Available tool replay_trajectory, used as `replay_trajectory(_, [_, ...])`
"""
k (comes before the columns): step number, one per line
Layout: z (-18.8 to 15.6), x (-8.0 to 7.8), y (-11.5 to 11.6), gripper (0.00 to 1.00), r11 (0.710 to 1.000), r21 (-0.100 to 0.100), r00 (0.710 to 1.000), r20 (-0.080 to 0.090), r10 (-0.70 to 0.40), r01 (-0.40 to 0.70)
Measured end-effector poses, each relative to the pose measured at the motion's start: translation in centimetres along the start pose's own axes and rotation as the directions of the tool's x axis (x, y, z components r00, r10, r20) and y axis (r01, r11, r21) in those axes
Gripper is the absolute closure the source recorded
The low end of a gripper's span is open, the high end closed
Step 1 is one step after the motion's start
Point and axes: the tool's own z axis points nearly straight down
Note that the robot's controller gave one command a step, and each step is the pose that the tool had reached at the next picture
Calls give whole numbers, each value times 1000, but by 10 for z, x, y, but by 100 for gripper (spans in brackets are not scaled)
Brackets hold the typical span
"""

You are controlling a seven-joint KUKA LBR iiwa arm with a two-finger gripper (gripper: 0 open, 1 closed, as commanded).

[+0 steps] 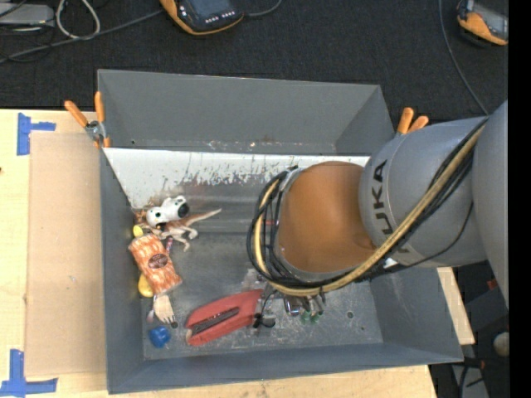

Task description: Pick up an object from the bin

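Near the front wall of the bin [274, 365], the end effector [290, 307] hangs low beside the right end of the red flat tool [217, 318]; whether it is spread I cannot tell. Centring over that end before closing seems wise.

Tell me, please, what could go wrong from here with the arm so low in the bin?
1. The gripper sits at the right end of the red elongated object, close to the bin's front wall; a grasp so near the end might let it tilt or slip out.
2. The arm's orange cover hides most of the gripper, so contact with the bin floor would be hard to notice.
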Motion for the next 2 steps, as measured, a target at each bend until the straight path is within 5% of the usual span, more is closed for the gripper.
replay_trajectory(1, [-33, 16, -5, 100, 999, 2, 999, -8, -38, 38])
replay_trajectory(2, [-102, 14, -6, 100, 1000, 2, 1000, -9, -22, 22])
